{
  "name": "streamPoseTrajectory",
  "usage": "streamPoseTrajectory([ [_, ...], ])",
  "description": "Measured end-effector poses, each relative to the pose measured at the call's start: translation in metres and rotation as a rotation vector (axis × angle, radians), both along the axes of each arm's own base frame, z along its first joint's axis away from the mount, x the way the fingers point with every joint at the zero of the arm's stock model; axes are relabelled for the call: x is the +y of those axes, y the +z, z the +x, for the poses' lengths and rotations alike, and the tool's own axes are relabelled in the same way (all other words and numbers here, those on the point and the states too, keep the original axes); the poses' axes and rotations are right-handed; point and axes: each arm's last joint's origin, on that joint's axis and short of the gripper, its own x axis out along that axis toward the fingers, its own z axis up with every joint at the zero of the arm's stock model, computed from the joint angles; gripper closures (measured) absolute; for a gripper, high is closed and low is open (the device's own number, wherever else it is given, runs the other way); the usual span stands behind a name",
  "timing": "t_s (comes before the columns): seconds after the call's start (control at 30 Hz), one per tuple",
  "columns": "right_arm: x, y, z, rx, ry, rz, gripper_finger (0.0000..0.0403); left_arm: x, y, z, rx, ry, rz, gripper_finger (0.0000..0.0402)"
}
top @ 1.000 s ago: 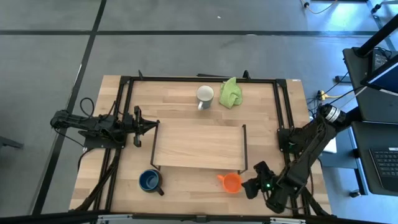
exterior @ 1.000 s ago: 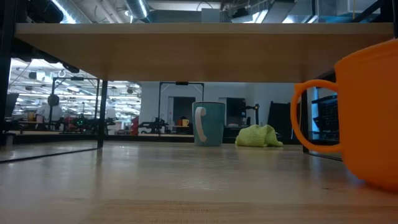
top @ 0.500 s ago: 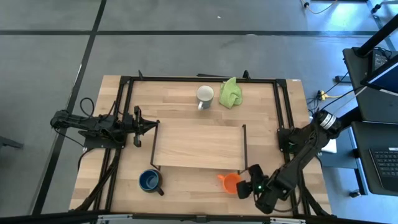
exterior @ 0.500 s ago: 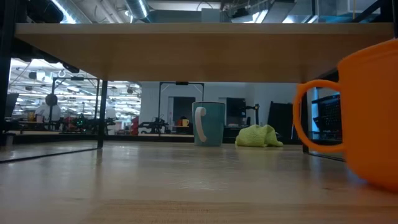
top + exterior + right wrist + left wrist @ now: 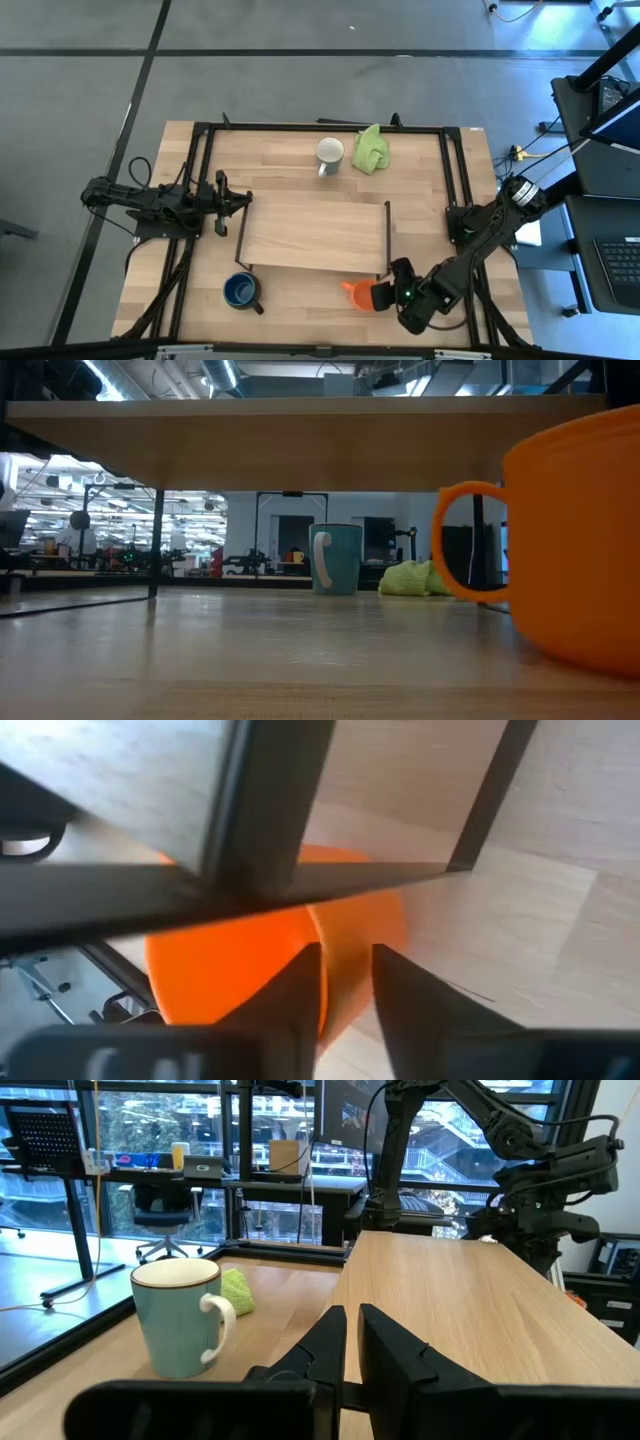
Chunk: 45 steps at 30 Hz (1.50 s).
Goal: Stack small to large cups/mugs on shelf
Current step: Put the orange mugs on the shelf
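The small orange mug [image 5: 360, 292] stands on the table just in front of the shelf's [image 5: 315, 232] right end, with its handle [image 5: 465, 540] pointing toward the table's left. My right gripper [image 5: 383, 294] is at its right side, shut on it. The dark blue mug [image 5: 240, 290] stands near the front left. The white-grey mug [image 5: 329, 153] stands behind the shelf. My left gripper [image 5: 240, 200] waits shut at the shelf's left end. My right gripper has a strip of the orange mug's wall [image 5: 345, 965] between its two fingers, on the side away from the handle. The fingers [image 5: 400, 1005] come steeply down from the table's right. The mug's base rests on the table. Whether one finger is inside the mug is unclear.
A lime-green cloth [image 5: 371, 148] lies beside the white-grey mug at the back. The shelf's black rail [image 5: 388, 240] stands right behind the orange mug. A black frame [image 5: 455, 170] runs around the table's edges.
My right gripper has moved toward the table's left, up to the orange mug, and has taken hold of its wall. The mug has slid a little toward the left and stays on the table.
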Motion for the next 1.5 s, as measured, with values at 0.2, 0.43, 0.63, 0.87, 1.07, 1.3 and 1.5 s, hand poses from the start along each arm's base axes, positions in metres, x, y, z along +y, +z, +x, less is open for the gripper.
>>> streamPoseTrajectory([
  [0.2, 0.000, -0.001, -0.002, 0.046, 0.042, 0.008, 0.0368, 0.000, 0.000, 0.000, 0.000, 0.000, 0.000, 0.0376],
  [0.43, 0.002, -0.001, -0.009, 0.109, 0.084, 0.023, 0.0381, 0.000, 0.000, 0.000, 0.000, 0.000, 0.000, 0.0376],
  [0.63, 0.003, 0.015, -0.022, 0.129, 0.114, -0.008, 0.0385, 0.000, 0.000, 0.000, 0.000, 0.000, 0.000, 0.0376],
  [0.87, 0.000, 0.082, -0.042, 0.226, 0.183, -0.140, 0.0386, 0.000, 0.000, 0.000, 0.000, 0.000, 0.000, 0.0376],
  [1.07, -0.001, 0.133, -0.044, 0.189, 0.345, -0.261, 0.0387, 0.000, 0.000, 0.000, 0.000, 0.000, 0.000, 0.0376],
  [1.3, -0.021, 0.175, -0.026, 0.108, 0.560, -0.566, 0.0387, 0.000, 0.000, 0.000, 0.000, 0.000, 0.000, 0.0376],
  [1.5, -0.057, 0.195, 0.005, 0.168, 0.817, -0.829, 0.0387, 0.000, 0.000, 0.000, 0.000, 0.000, 0.000, 0.0376],
])
